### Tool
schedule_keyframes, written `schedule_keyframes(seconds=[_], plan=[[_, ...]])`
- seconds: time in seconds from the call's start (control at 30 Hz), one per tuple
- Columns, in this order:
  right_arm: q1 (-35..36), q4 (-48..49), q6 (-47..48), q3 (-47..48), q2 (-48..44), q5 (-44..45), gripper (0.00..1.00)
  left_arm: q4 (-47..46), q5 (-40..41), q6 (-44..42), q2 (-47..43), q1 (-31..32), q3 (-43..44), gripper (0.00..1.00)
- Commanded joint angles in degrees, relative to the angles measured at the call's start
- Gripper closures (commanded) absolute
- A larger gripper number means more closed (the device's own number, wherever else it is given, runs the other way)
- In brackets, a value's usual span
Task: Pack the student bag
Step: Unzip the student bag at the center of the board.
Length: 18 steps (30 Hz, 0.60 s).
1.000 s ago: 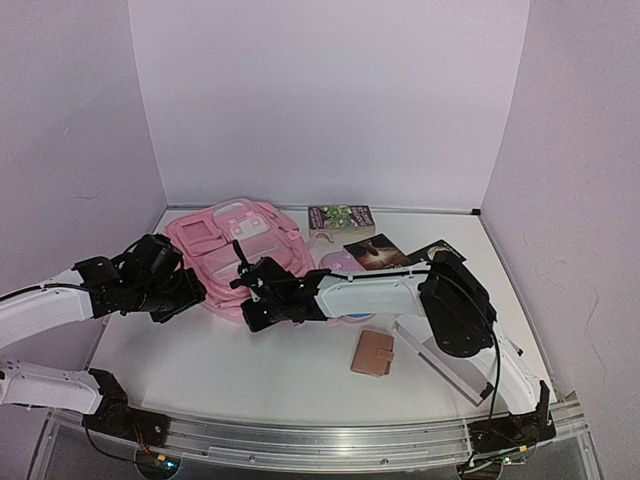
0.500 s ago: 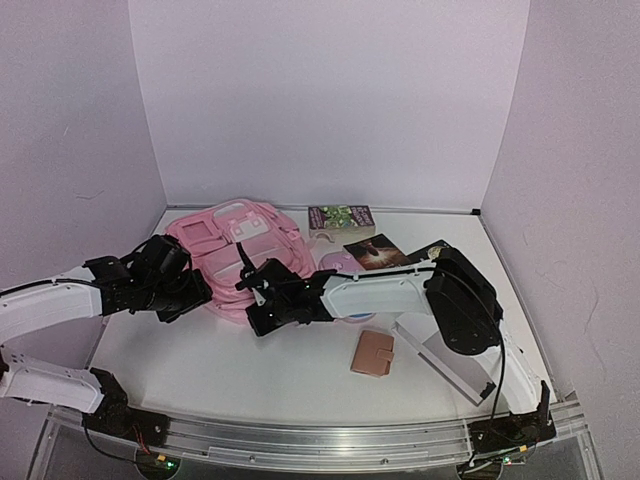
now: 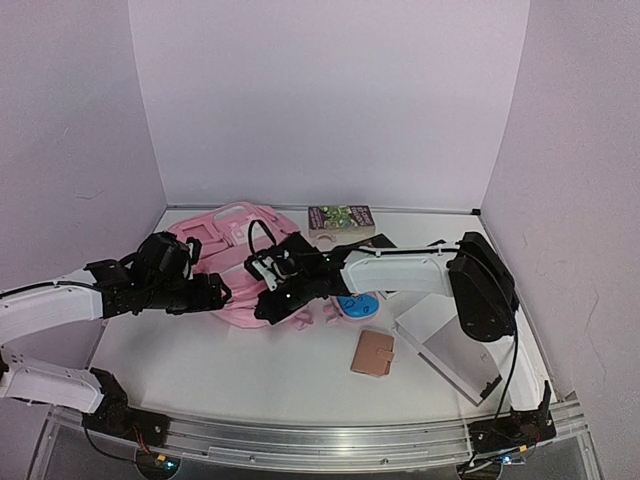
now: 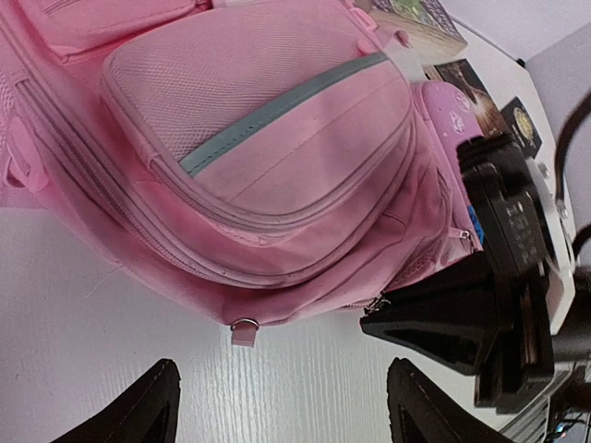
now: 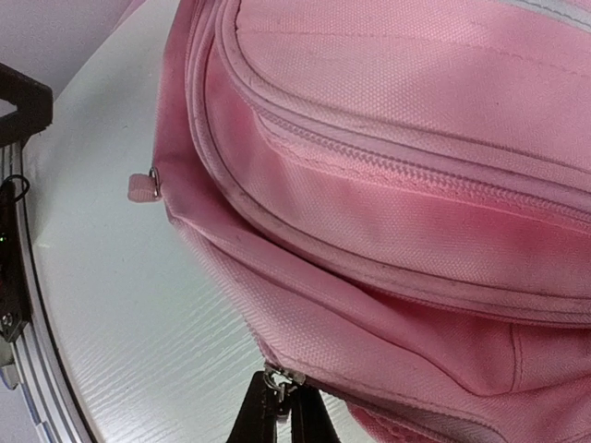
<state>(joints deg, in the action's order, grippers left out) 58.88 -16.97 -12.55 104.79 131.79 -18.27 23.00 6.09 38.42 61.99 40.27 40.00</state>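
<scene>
The student bag [image 3: 232, 262], a big soft pink backpack with a grey stripe, lies front-up at the back left of the table and fills both wrist views [image 4: 268, 148] [image 5: 416, 185]. My right gripper [image 5: 284, 413] is shut on a small metal zipper pull [image 5: 280, 380] at the bag's near corner; from above it [image 3: 270, 303] sits at the bag's near right edge. My left gripper [image 4: 282, 406] is open over bare table just short of the bag's lower edge, where a pink pull tab [image 4: 244, 330] hangs. From above, the left gripper [image 3: 218, 292] is beside the right one.
A small pink case with a blue patch [image 3: 355, 305] lies right of the bag. A brown wallet [image 3: 373, 352] and a clear folder [image 3: 440, 345] lie near the front right. A green-covered book [image 3: 340, 218] lies at the back. The table's front rail [image 3: 320, 435] runs along the near edge.
The right gripper has closed on the zipper pull and shifted toward the bag's near corner. The left gripper has slid right toward the bag and opened wider. The bag's near edge has shifted.
</scene>
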Motion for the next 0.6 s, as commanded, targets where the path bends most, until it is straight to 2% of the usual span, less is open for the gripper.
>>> schedule_keyframes(seconds=[0.0,0.3,0.57], plan=[[-1.8,-0.2,1.8,-0.6,-2.7,-8.5,1.00,-2.0,-4.7,-11.2,-0.6,-0.3,1.3,0.24],[-2.3,-0.3,1.7,-0.5,-2.3,-12.9,1.00,-3.5,-3.7,-24.9,3.2,1.0,2.8,0.29],[-3.3,-0.2,-2.2,0.9,-0.7,-16.3,1.00,-7.4,-3.9,-37.2,6.6,2.3,1.8,0.34]])
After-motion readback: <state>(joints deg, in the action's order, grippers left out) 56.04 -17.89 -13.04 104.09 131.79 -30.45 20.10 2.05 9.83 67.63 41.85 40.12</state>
